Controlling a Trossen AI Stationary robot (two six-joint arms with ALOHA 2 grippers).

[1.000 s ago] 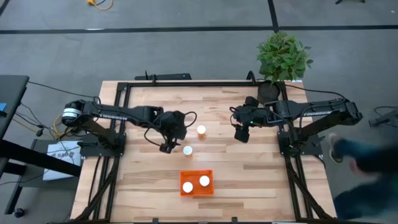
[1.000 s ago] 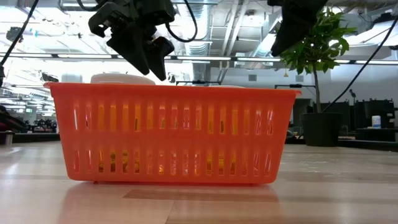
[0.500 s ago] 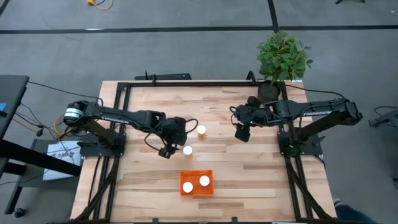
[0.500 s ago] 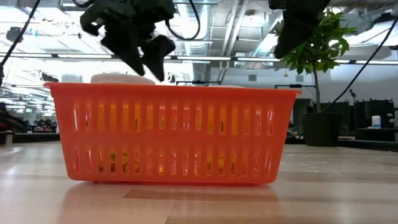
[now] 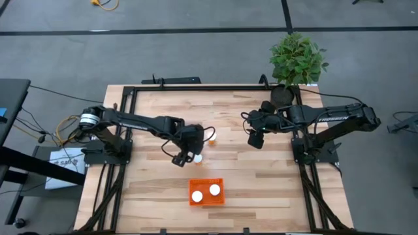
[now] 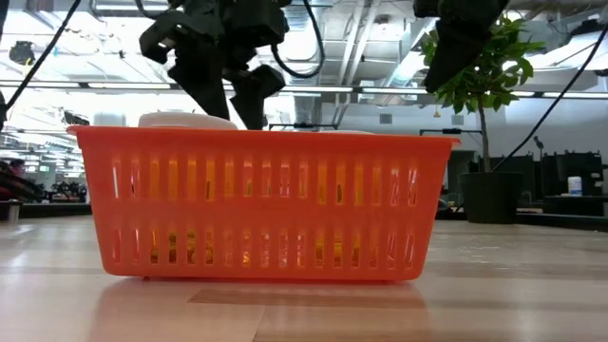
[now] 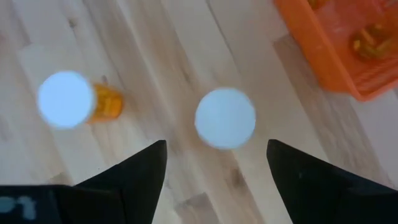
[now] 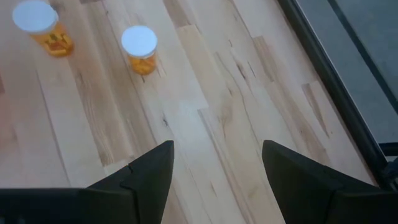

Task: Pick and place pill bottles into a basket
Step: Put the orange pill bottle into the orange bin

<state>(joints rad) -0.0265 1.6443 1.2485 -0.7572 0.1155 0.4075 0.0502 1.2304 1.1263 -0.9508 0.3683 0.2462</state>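
Two pill bottles with white caps stand upright on the wooden table: one at the centre (image 5: pixel 198 157) and one just beyond it (image 5: pixel 211 136). Two more (image 5: pixel 196 196) (image 5: pixel 214 190) stand in the orange basket (image 5: pixel 206 182) near the front edge. My left gripper (image 5: pixel 185 156) is open above the centre bottle (image 7: pixel 225 118), its fingers on either side of the cap and clear of it. The other table bottle (image 7: pixel 65 99) stands beside it. My right gripper (image 5: pixel 255 139) is open and empty above the table's right half.
A potted plant (image 5: pixel 298 59) stands at the table's far right corner, behind my right arm. The basket (image 6: pixel 261 204) fills the low view, with both grippers above its rim. Bare wood lies between the table bottles and the basket.
My left gripper has moved toward the table's right edge and a little toward the near edge, coming over the centre bottle, and has stayed open. The bottles and the basket have not moved. A blurred person at the right edge has left the view.
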